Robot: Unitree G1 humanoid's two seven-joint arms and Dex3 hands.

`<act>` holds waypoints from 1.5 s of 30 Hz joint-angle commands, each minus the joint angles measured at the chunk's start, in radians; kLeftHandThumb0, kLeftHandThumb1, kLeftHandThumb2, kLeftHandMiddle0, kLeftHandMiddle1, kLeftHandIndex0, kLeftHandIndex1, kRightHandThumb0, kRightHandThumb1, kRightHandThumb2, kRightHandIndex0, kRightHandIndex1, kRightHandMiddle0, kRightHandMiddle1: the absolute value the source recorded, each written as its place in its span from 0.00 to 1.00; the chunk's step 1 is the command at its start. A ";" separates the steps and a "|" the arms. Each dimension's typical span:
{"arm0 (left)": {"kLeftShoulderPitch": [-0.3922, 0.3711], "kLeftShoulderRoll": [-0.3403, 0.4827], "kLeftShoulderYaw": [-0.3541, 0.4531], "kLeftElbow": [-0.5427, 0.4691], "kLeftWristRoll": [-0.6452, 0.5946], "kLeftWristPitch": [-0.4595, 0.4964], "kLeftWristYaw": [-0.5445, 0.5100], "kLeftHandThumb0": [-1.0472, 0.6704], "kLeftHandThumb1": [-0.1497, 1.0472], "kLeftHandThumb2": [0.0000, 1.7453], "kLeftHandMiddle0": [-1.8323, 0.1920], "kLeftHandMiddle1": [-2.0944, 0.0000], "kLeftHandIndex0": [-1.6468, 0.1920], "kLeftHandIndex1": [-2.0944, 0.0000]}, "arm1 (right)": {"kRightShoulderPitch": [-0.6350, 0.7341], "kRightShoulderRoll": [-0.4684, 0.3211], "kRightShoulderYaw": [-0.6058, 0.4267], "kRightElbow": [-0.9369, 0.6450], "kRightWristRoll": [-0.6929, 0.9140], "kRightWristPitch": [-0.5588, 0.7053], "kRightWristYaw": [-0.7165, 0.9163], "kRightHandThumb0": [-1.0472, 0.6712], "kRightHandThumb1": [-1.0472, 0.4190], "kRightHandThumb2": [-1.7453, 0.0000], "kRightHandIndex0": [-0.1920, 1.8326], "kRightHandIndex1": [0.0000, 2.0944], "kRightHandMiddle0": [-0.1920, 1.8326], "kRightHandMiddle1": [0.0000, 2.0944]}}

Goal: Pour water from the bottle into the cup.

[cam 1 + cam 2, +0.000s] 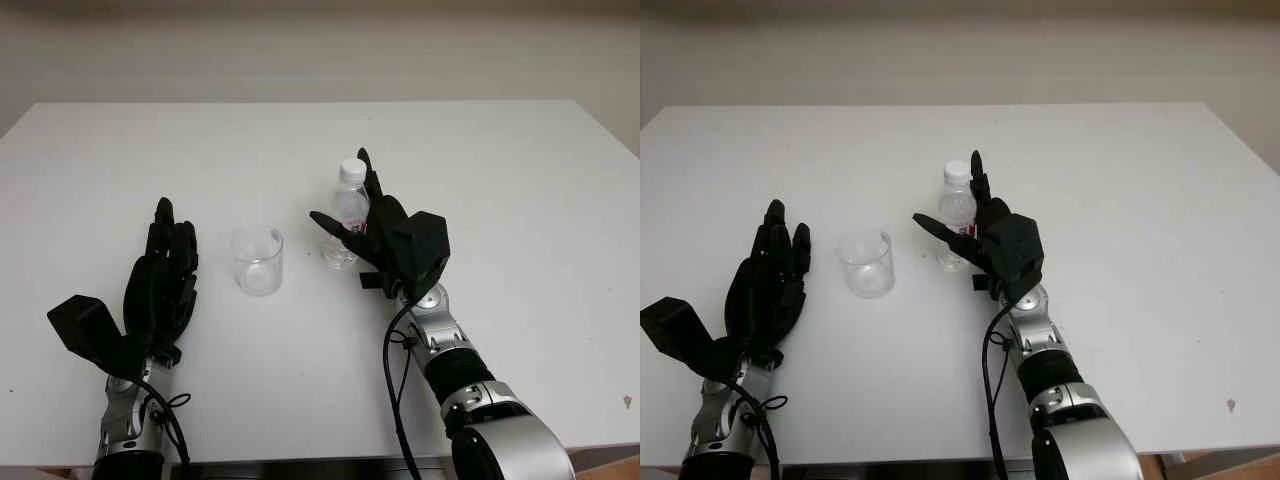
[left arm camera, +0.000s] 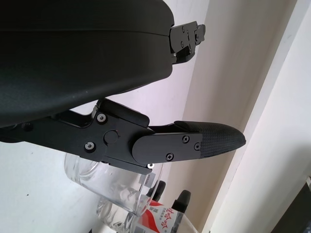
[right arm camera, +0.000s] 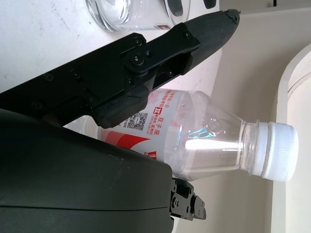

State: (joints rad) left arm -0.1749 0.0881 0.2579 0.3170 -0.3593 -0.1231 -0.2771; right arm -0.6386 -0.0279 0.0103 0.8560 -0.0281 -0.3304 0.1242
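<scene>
The right hand (image 1: pixel 375 235) stood at the bottle (image 1: pixel 347 215), palm turned toward it, thumb reaching across the near-left side and one finger rising behind on the right. In the right wrist view the bottle lay between thumb and palm, but whether the fingers had actually pressed onto the plastic I could not tell; the grip looked at most half formed. The bottle stood upright, its long axis vertical, its white cap (image 3: pixel 279 151) in place, so pouring would first call for a firm hold and then something done about the cap. The cup (image 1: pixel 257 260), a clear empty tumbler, stood just left of the bottle and slightly nearer, well within a tilt toward the left. The left hand (image 1: pixel 160 285) was open, holding nothing, to the left of the cup and a little nearer the robot, closer to the cup than to the bottle. Everything stood on a plain white table (image 1: pixel 520 180) with bare space all round, and a pale wall (image 1: pixel 320 50) beyond its far edge.
</scene>
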 commanded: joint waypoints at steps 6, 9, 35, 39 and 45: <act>0.048 -0.023 -0.009 0.030 0.004 0.009 0.000 0.18 1.00 0.26 1.00 0.98 1.00 0.98 | -0.048 0.036 -0.049 0.068 0.080 -0.040 0.060 0.10 0.13 0.98 0.00 0.00 0.00 0.00; 0.051 -0.023 -0.011 0.033 0.010 0.001 -0.001 0.18 1.00 0.26 1.00 0.98 1.00 0.98 | -0.058 0.047 -0.050 0.083 0.060 -0.051 0.009 0.17 0.14 0.98 0.06 0.03 0.06 0.03; 0.046 -0.039 -0.016 0.025 0.019 0.001 0.033 0.18 1.00 0.26 0.99 0.97 0.99 0.97 | -0.102 0.002 0.001 0.119 -0.030 0.013 0.011 0.29 0.01 0.96 0.54 0.97 0.43 0.99; 0.045 -0.039 -0.014 0.027 0.017 -0.001 0.030 0.18 1.00 0.26 0.99 0.98 0.99 0.98 | -0.101 -0.002 0.013 0.114 -0.044 0.004 0.015 0.36 0.00 0.87 0.71 1.00 0.60 1.00; 0.045 -0.036 -0.013 0.030 0.018 -0.002 0.028 0.18 1.00 0.25 0.99 0.97 0.99 0.98 | -0.106 -0.003 0.028 0.136 -0.087 -0.065 -0.059 0.40 0.00 0.81 0.83 1.00 0.70 1.00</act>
State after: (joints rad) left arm -0.1665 0.0669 0.2460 0.3068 -0.3424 -0.1360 -0.2498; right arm -0.7407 -0.0245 0.0396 0.9848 -0.1140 -0.3768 0.0747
